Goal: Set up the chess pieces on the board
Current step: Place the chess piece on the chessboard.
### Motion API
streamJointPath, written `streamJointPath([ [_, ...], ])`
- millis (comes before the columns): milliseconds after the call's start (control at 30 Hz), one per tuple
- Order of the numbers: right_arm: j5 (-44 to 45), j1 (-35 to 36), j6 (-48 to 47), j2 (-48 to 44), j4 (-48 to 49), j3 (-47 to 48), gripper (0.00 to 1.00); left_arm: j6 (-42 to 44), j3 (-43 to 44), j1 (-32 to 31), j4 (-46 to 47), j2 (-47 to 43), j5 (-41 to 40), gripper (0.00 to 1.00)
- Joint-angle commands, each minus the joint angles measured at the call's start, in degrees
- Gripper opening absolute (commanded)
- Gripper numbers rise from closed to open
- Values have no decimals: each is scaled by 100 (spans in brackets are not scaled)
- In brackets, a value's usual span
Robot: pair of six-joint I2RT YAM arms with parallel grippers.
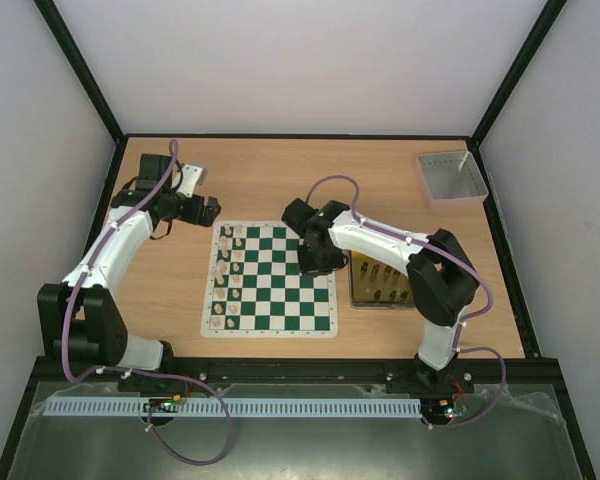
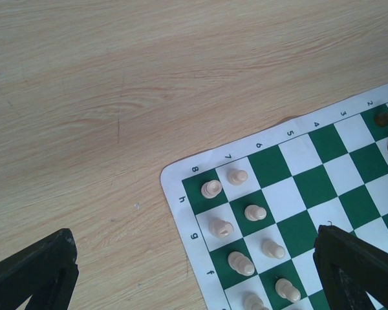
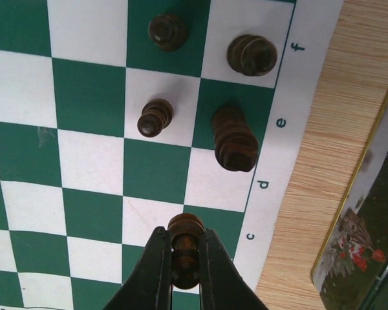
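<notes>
Right gripper [image 3: 184, 240] is clamping a dark brown piece [image 3: 185, 255] over the board [image 3: 90, 97] edge, which the top view is hiding under the arm [image 1: 380, 235]. Left gripper [image 2: 194, 236] is hanging wide apart, with cream pieces [image 2: 255, 212] showing between its jaws.

Wooden table [image 1: 280, 170] under board [image 1: 280, 290], tin [image 1: 380, 303], tray [image 1: 450, 175]

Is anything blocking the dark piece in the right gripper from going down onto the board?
Nothing visible. The right gripper, shut on the dark piece, hangs over squares near the c label of the board that look bare; the nearest standing pieces are at e.
</notes>
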Motion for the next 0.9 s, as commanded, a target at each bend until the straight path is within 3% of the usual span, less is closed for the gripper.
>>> streamJointPath([
  [0,59,117,-116,213,29,7,2,-57,-134,66,32,-117,-6,99],
  [867,210,265,-116,745,313,97,2,-84,-184,146,101,-101,87,99],
])
